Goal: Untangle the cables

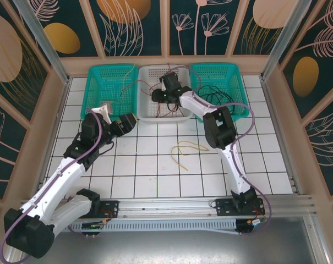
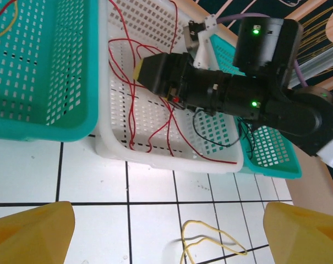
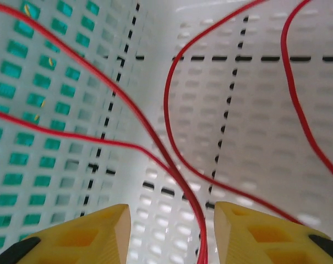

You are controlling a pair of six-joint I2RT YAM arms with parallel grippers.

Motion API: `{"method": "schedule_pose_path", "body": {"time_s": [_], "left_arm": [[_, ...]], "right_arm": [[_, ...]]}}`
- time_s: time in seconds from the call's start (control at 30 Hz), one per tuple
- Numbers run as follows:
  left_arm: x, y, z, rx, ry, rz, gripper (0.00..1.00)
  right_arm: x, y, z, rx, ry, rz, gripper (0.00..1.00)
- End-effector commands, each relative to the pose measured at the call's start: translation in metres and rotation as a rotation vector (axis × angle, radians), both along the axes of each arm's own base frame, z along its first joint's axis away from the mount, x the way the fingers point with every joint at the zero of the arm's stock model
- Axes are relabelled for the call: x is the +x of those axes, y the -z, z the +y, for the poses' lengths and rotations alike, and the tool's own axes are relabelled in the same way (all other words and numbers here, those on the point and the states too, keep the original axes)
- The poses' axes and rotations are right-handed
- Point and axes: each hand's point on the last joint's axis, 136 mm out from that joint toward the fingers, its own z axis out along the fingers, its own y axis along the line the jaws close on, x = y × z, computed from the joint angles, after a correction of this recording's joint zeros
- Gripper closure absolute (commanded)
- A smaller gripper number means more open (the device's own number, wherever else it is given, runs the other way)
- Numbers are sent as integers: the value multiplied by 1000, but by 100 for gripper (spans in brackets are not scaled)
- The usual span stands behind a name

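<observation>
Red cable (image 3: 195,212) between spread jaws of right pincer (image 3: 169,220), apparently ungripped

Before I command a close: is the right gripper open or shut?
Open. The right gripper shows its yellow fingers apart in the right wrist view, a red cable running between them over the white basket.

Red cables (image 3: 165,104) loop in white basket (image 2: 166,161) — yellow cable (image 2: 184,228) on table (image 2: 89,181).
</observation>
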Motion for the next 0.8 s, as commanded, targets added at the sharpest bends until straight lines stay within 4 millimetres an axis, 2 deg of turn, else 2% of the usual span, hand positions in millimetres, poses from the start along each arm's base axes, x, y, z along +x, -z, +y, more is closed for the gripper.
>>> {"method": "schedule_pose_path", "body": {"time_s": [0.0,0.1,0.13,0.2,0.33,0.6,0.67,0.77], "left_arm": [[1,-15,-3,-36,11,-35,12],[3,-16,-4,-28,15,-30,13],[3,-17,-5,-29,17,-32,13],[3,-18,-4,-29,16,-36,14],[1,-22,-1,-15,9,-49,14],[2,-24,0,-5,3,-54,16],[3,-25,0,-5,3,-57,16],[4,-30,1,-5,-5,-68,16]], "right_arm": [[12,18,-6,-54,22,5,56],[18,20,-2,-49,24,4,56],[29,19,-14,-37,45,3,55],[33,17,-13,-12,34,-1,53],[36,12,-7,39,11,-7,55],[44,0,-12,94,27,-11,98],[43,-9,-12,104,30,-21,100],[40,-42,-13,143,40,-44,100]]}}
